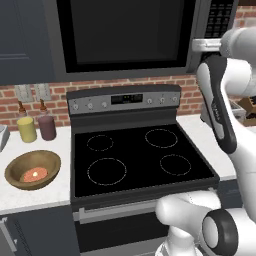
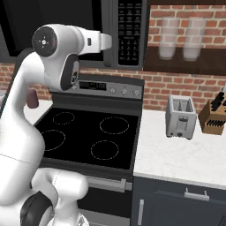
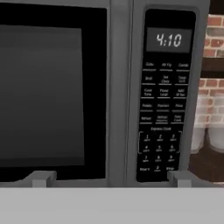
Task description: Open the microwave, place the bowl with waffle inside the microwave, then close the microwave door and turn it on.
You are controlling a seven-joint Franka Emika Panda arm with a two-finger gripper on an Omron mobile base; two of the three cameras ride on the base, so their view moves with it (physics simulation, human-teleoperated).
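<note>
**Open gripper faces the closed microwave, bowl far below on the counter**

While the microwave door (image 3: 52, 94) is shut, the gripper (image 3: 109, 177) hangs right in front of it with its two finger tips spread wide apart and nothing between them. In the hand view the door's black window lies at about 10 o'clock from the gripper, and the keypad strip (image 3: 164, 94), with its lit display, lies at about 1 o'clock. The microwave (image 1: 130, 37) sits above the stove (image 1: 135, 155).

In the left base view the bowl (image 1: 33, 169) rests on the white counter (image 1: 50, 192), just beside the stove, at about 8 o'clock from the stove's middle. The waffle (image 1: 35, 174) lies inside the bowl. The bowl is well apart from the gripper, low and to its left. A yellow jar (image 1: 27, 129) and a maroon jar (image 1: 47, 126) stand behind the bowl, at about 12 o'clock from it.
</note>
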